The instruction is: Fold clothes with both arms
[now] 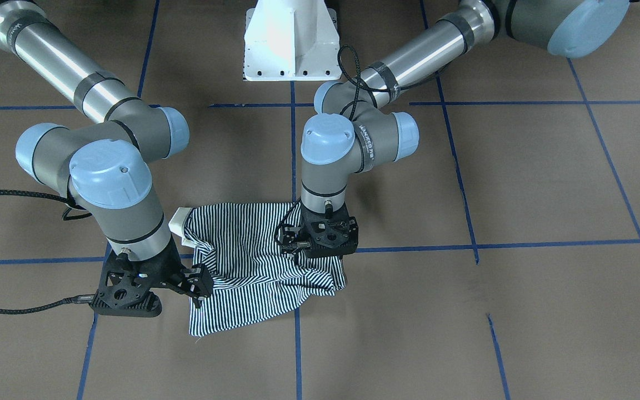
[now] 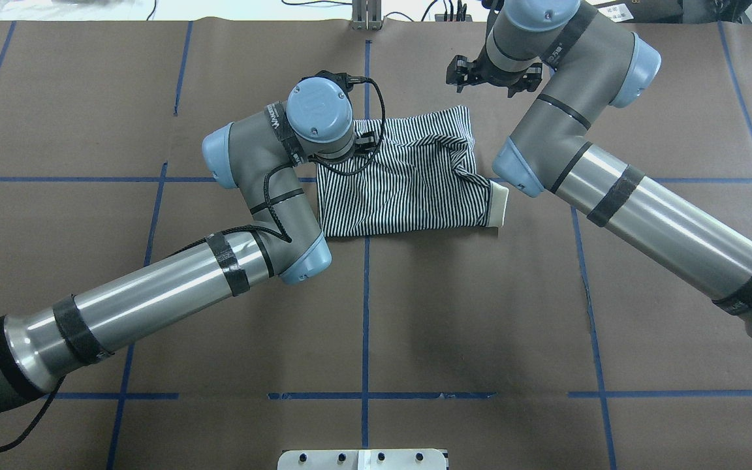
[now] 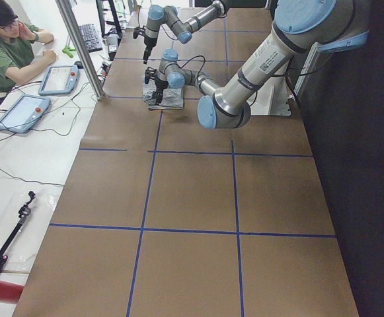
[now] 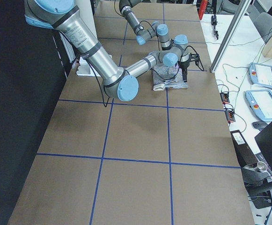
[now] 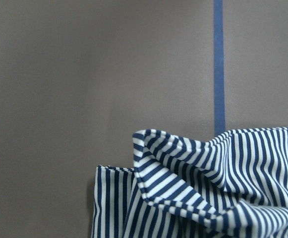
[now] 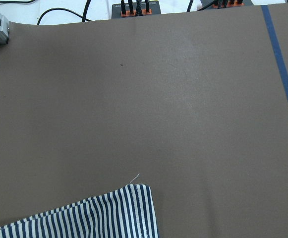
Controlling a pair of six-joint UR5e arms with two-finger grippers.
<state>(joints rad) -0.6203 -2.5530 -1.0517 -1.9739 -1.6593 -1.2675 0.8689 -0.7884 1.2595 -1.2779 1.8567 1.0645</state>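
We see a broad table covered in matte brown paper and ruled into large squares by blue tape lines. Two arms reach over it, the left arm and the right arm. Each is a polished silver tube with grey jointed elbows, rounded light-blue caps and black braided cable. Both are cut off by the frame edges towards their shoulders. Between them, at the robot's side, stands a white, flared metal pedestal.

The polo shirt lies on the table across the central tape line, towards the side far from the robot and between the two wrists. It is a soft cloth in thin navy-and-white stripes, gathered into a rough rectangle with rumpled ridges. A plain cream collar juts out at the end nearer the right arm.

The left gripper, a black angular frame, is down on the shirt's opposite end. Its fingertips are hidden under its own body and the cloth, so we cannot tell whether they are apart or together. Its wrist view shows a raised fold of striped cloth and much bare table. The right gripper hovers at the shirt's edge near the collar end, clear of the cloth and with its fingers wide apart. In the right wrist view, a loose white thread curls from a shirt corner.
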